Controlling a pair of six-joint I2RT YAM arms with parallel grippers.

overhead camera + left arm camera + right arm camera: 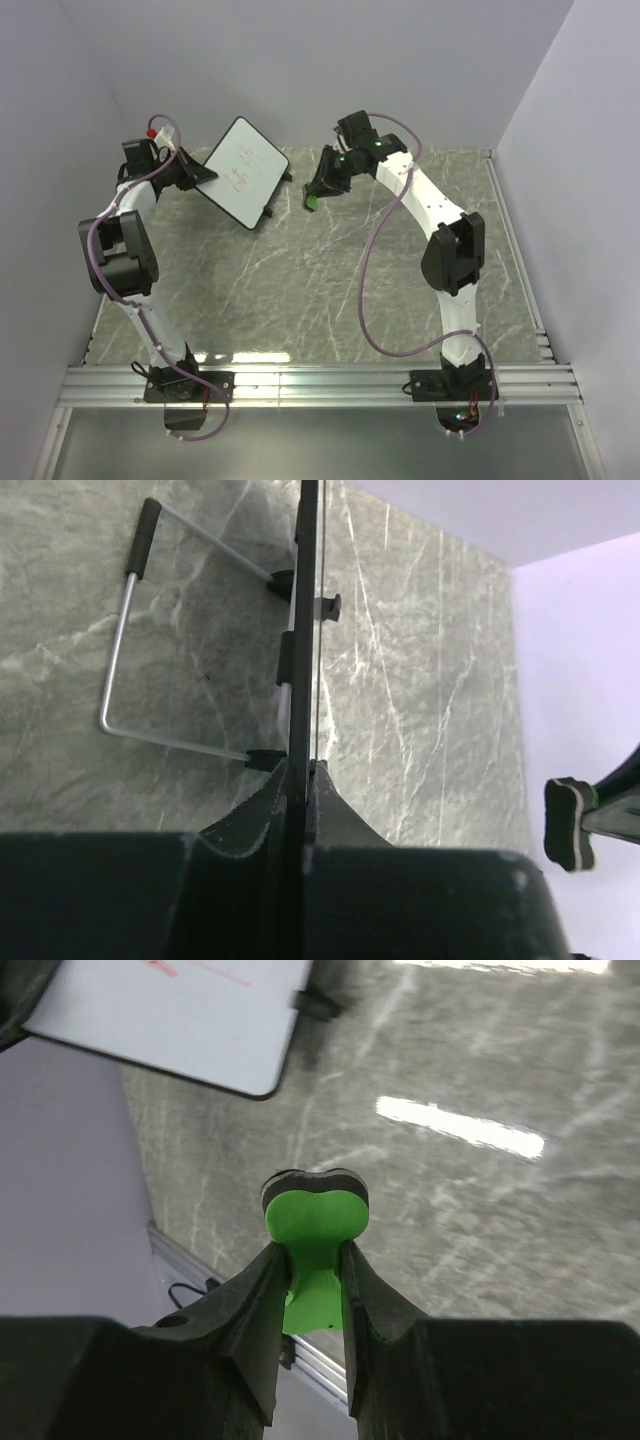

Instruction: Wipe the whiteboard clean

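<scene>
Although red marks [243, 172] were seen on the whiteboard [232, 150], held tilted at the desk's [330, 290] far left by the closed left fingers [255, 815], the green eraser [315, 1222], clamped in the right fingers [250, 1305], was not yet applied.

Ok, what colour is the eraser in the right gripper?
The eraser is green, black-edged; best in right wrist view.

The whiteboard [240, 168] is far left, the eraser [312, 202] to its right.

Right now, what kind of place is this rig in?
Probably a lab robot cell: plain walls box in a marbled tabletop, with an aluminium rail at its near edge.
</scene>
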